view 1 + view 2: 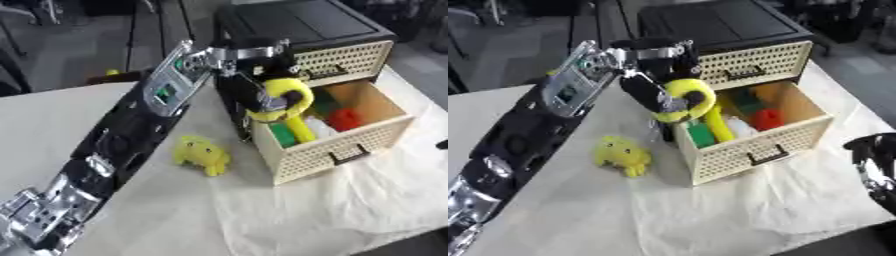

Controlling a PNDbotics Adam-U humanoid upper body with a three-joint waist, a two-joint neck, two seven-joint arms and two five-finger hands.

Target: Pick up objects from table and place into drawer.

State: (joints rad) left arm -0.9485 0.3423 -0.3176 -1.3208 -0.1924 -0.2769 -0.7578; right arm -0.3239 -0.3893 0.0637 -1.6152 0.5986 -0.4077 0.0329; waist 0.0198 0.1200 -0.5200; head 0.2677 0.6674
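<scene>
I have the left hand (262,92) curled round the yellow ring toy (289,100), over the open drawer (341,152) (red and green pieces, I think, already inside) for dropping.

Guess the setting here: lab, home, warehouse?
Probably a lab or workshop test bench: a table under a crumpled white sheet, a small drawer unit loaded with toys, and dark equipment on grey floor behind.
</scene>
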